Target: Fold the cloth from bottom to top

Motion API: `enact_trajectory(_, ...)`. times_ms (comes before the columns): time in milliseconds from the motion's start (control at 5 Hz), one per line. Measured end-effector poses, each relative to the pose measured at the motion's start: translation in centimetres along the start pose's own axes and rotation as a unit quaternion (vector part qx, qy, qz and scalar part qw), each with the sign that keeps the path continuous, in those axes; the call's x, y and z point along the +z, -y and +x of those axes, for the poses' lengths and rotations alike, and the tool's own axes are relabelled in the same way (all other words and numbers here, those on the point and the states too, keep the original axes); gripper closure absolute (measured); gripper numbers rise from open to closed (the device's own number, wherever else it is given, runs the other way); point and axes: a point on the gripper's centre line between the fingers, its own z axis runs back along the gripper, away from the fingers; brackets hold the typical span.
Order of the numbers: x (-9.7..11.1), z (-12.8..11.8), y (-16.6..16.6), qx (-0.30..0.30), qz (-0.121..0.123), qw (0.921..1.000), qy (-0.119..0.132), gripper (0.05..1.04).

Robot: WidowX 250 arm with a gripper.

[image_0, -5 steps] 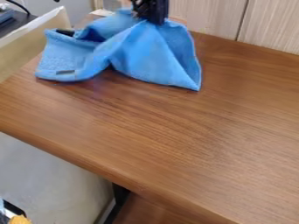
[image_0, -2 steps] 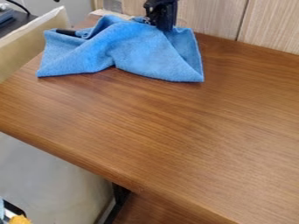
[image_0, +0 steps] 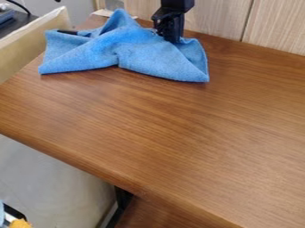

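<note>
Looks late in folding the cloth [image_0: 140, 53]; can't tell opening or grip of the hand [image_0: 172, 40]; next, release any hold, lift clear.

the arm [image_0: 177, 5] is matte black, with a smooth, blocky section just above the jaws, which are black too, with an uneven, angular outline.

The cloth [image_0: 143, 55] is laid on the far left part of the bench [image_0: 161, 129]. The gripper [image_0: 173, 39] is placed with its jaws at the cloth's far edge, right of its middle. Behind, the bench is backed by a wall [image_0: 217, 20]; at far left it is flanked by a box [image_0: 35, 40].
</note>
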Motion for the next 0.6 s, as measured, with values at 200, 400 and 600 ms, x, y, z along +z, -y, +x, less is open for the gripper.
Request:
enact_trajectory(200,-0.30,-0.14,-0.04,0.000,-0.005,1.0000,0.001,0.865)
enact_trajectory(400,-0.30,-0.33,0.04,0.002,-0.008,1.0000,-0.006,0.612)
enact_trajectory(600,-0.55,-0.40,0.31,0.003,-0.014,0.9999,-0.007,0.303)
